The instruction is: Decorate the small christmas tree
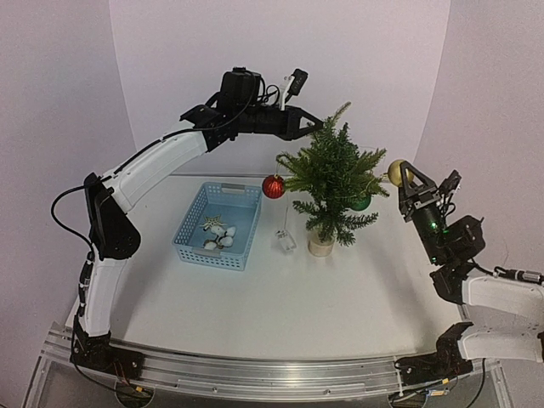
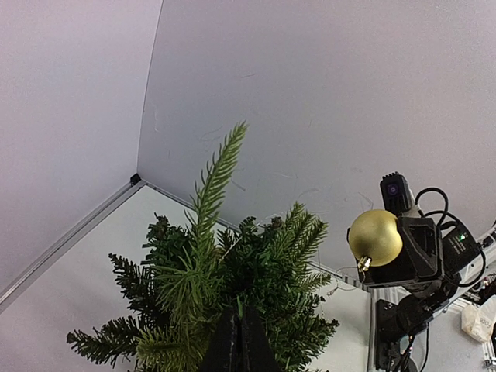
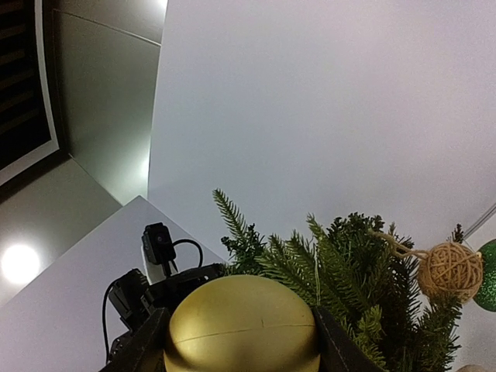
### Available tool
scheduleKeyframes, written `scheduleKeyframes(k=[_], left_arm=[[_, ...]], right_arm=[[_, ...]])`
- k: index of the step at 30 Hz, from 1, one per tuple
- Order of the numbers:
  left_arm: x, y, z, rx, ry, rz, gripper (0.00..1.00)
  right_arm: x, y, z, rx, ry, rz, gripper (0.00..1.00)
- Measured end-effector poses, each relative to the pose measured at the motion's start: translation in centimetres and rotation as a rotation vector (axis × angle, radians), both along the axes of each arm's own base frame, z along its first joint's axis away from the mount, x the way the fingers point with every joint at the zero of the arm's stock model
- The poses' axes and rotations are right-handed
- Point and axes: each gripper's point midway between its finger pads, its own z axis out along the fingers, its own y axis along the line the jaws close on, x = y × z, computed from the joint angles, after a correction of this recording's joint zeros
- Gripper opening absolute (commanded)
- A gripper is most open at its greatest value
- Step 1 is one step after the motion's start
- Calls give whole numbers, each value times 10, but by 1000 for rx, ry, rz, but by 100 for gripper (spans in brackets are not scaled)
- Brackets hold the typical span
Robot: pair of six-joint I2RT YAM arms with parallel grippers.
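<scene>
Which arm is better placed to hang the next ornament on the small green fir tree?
Right. The right pincer holds the shiny gold ball ornament close beside the right-hand branches of the small green fir tree. The left pincer is shut among the top branches and carries no ornament.

We count one small christmas tree [image 1: 333, 183] and one blue basket [image 1: 194, 238]. We count four round balls: one red ball [image 1: 273, 187], one gold ball [image 1: 397, 172], one green ball [image 3: 488, 288] and one string ball [image 3: 449, 271]. We see one little clear thing [image 1: 285, 240] too. The white bits [image 1: 223, 236] in the basket are too small for us to count.
</scene>
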Motion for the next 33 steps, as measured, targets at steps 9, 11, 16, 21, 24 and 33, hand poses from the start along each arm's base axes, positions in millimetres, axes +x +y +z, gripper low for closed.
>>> scheduleKeyframes(k=[9, 11, 16, 21, 24, 33], left_arm=[[2, 1, -1, 2, 2, 0, 0], [3, 2, -1, 2, 3, 0, 0], [3, 3, -2, 2, 2, 1, 0], [3, 2, -2, 2, 2, 1, 0], [3, 2, -2, 2, 2, 1, 0], [3, 3, -2, 2, 2, 1, 0]], right_arm=[[-13, -20, -25, 9, 32, -55, 0], [-15, -21, -28, 11, 37, -57, 0], [-12, -21, -34, 7, 53, -60, 0], [-3, -10, -31, -15, 62, -28, 0], [-1, -5, -23, -17, 46, -10, 0], [2, -9, -20, -20, 40, -16, 0]])
